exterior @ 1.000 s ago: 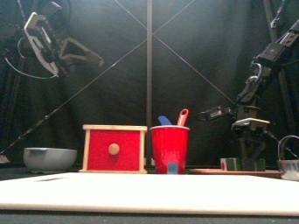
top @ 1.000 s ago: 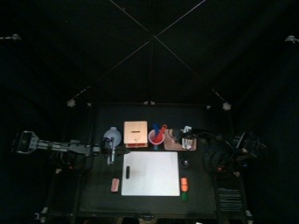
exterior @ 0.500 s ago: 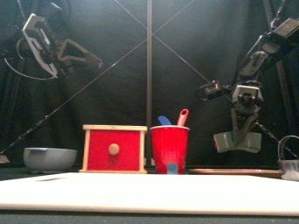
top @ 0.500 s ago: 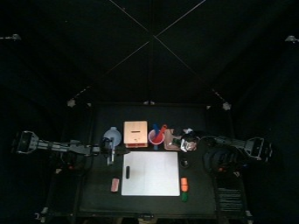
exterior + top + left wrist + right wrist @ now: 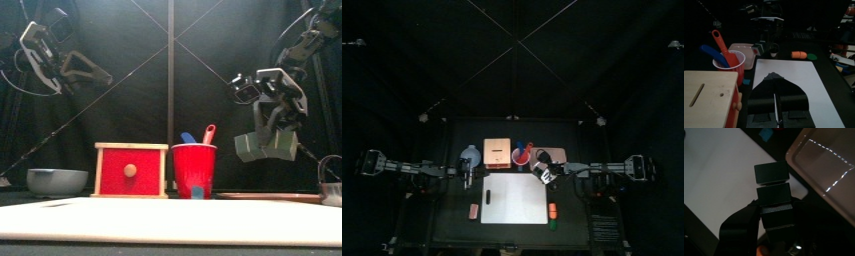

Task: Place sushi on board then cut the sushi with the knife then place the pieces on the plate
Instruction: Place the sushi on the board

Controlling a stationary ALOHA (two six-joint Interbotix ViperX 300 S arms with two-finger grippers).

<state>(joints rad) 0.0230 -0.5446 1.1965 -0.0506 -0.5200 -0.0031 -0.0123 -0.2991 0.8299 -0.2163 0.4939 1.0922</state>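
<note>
On the small black table (image 5: 456, 232), closed in by black curtains (image 5: 422, 60), the white cutting board (image 5: 516, 198) lay at the front. Behind it stood the wooden box (image 5: 131, 170), the red cup (image 5: 195, 170) holding a blue knife (image 5: 712, 52) and a red knife (image 5: 719, 45), and the blue-grey bowl (image 5: 58, 181). The right gripper (image 5: 266, 150) hung well above the surface, clenched on the sushi roll (image 5: 773, 187) over the board's back right corner, just beside the pink tray (image 5: 827, 175) — while the left gripper (image 5: 773, 79), jaws pressed together and empty, hung high over the table's left side.
</note>
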